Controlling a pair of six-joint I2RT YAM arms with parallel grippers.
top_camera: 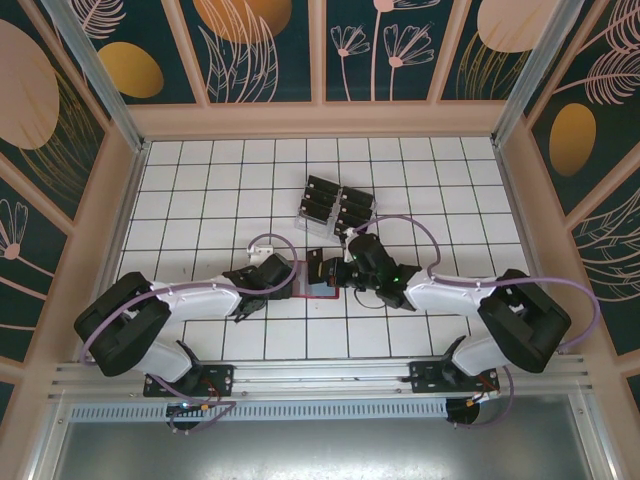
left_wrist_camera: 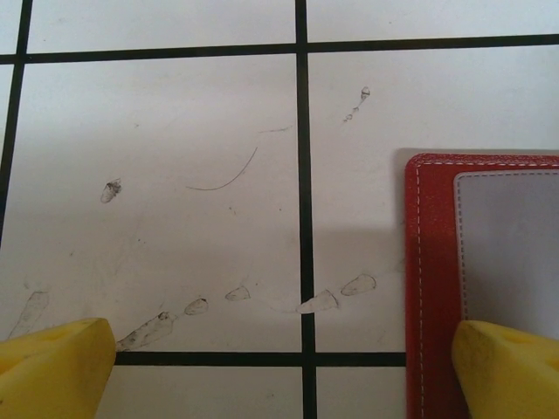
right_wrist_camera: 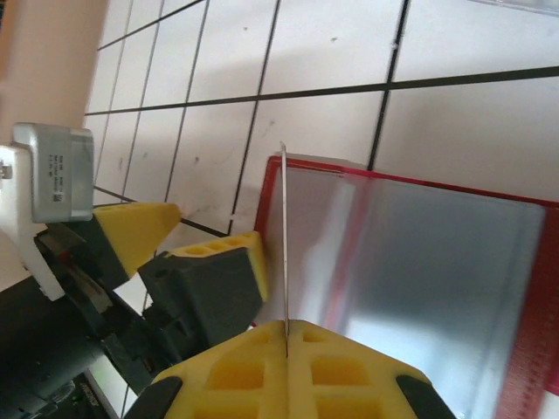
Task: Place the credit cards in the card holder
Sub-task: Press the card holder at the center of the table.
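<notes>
- A clear tiered rack (top_camera: pixel 335 205) stood on the white tiled desk (top_camera: pixel 200 200), beyond the right pincer (right_wrist_camera: pixel 286 336) and apart from it. It carried rows of black credit cards (top_camera: pixel 322 190).
- The red card holder (right_wrist_camera: pixel 419 262) lay open and flat directly under and ahead of the right pincer, its greyish inner pockets facing up.
- The left pincer (left_wrist_camera: pixel 279 375) crowded the holder's far border as seen from the right wrist, with its yellow fingers (right_wrist_camera: pixel 140 229) well apart from the right pincer's tips.
- The right pincer was clamped narrowly on one credit card (right_wrist_camera: pixel 283 236). The card was seen edge-on as a thin upright line rising from between the yellow pads, above the holder's pocket near its border.
- The left pincer was spread wide and held nothing. One fingertip (left_wrist_camera: pixel 507 371) lay over the holder's stitched red edge, and the other was well off to the side over bare tile.
- Grey smudges and a hair-like curl marked the tile between the left pincer's tips.
- A grey module (right_wrist_camera: pixel 54 170) on the left wrist bore small print, too small to read.
</notes>
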